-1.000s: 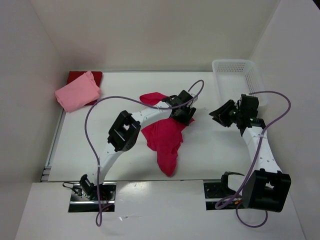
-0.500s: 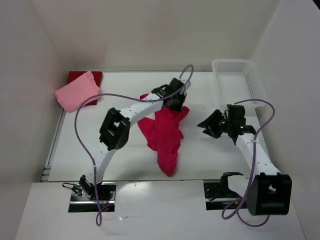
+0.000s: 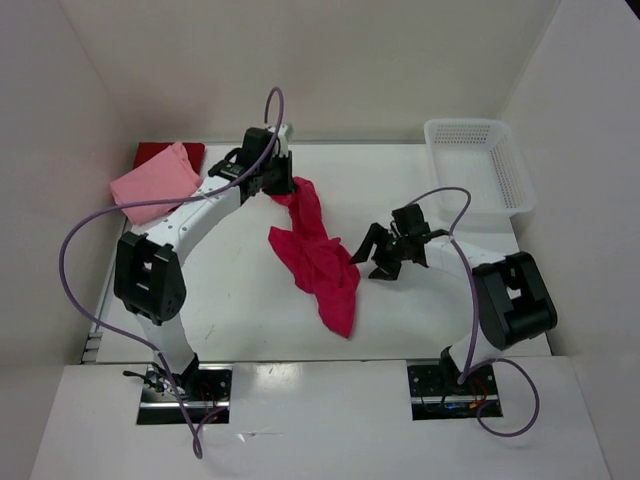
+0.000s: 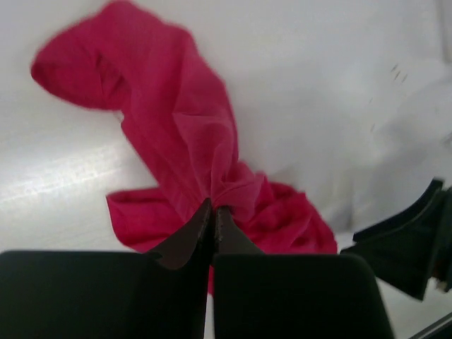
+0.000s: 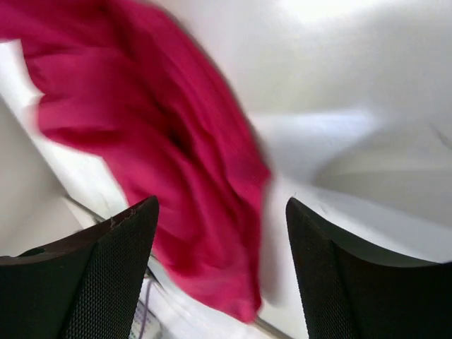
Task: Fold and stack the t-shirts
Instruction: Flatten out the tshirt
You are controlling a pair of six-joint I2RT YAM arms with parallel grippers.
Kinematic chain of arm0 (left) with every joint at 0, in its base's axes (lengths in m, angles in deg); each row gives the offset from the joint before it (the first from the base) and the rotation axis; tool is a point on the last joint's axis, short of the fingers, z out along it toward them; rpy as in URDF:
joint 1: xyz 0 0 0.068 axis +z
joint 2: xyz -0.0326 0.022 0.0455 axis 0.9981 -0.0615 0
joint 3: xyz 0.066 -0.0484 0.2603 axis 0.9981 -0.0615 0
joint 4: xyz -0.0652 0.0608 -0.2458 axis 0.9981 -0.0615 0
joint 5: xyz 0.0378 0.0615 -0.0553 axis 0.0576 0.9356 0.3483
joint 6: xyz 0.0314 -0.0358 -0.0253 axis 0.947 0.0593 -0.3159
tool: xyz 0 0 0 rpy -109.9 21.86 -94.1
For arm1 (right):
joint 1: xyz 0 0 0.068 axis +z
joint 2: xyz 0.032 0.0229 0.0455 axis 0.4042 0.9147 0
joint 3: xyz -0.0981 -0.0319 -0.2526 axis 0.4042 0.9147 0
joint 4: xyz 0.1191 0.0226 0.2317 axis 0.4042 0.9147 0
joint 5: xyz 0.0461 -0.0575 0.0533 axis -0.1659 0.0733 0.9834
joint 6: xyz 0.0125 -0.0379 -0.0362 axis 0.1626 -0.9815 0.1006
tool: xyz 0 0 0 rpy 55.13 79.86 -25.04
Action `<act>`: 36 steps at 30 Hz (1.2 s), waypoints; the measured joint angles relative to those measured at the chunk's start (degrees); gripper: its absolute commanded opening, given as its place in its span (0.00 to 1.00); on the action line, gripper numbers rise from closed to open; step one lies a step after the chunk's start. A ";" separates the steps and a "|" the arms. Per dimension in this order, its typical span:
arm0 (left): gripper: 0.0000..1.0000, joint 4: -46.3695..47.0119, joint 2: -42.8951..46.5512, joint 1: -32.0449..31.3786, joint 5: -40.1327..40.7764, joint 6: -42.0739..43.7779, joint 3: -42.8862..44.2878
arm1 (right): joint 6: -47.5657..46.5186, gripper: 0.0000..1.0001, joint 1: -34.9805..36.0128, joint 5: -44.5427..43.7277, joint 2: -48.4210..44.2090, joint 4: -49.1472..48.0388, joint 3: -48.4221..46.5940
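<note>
We see the left hand [image 3: 284, 186] pinched fully closed on a fold of the bright crimson t-shirt [image 3: 316, 258], and the left wrist view shows its two fingertips [image 4: 205, 215] meeting with the cloth bunched between them. From that grip the shirt runs away toward 5 o'clock as a long rumpled strip lying on the tabletop [image 3: 245, 312]. Its far end is only a little short of the near edge. The right hand [image 3: 373, 257] hovers just at 3 o'clock of the strip's middle. Its jaws are spread wide and hold nothing, and from its own wrist camera the crimson cloth fills the gap ahead of the two pads [image 5: 127, 247]. We cannot tell whether they touch it. The light pink t-shirt [image 3: 155, 187] lies folded in the 10 o'clock corner, partly on top of the dark red t-shirt [image 3: 193, 152]. Both are well apart from the hands. The white mesh basket [image 3: 468, 125] stands at 2 o'clock, and all three shirts lie outside it. Compared with a second ago, the left hand has closed and swung from the tabletop's middle toward 11 o'clock, pulling the crimson shirt out from a broad heap into this strip. The right hand has come away from beside the basket toward the shirt, and its jaws have opened further.
</note>
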State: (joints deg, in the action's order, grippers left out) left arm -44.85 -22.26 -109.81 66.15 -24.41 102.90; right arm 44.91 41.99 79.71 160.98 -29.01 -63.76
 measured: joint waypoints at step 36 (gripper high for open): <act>0.00 -1.53 13.66 12.90 -5.95 -2.80 -19.04 | -3.08 0.00 12.83 -6.93 17.62 4.09 -30.53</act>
State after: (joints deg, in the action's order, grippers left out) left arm -46.38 -8.60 -96.91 60.20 -27.20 83.87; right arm 41.83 54.82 72.78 178.60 -24.93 -94.29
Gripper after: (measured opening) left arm 0.014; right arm 0.016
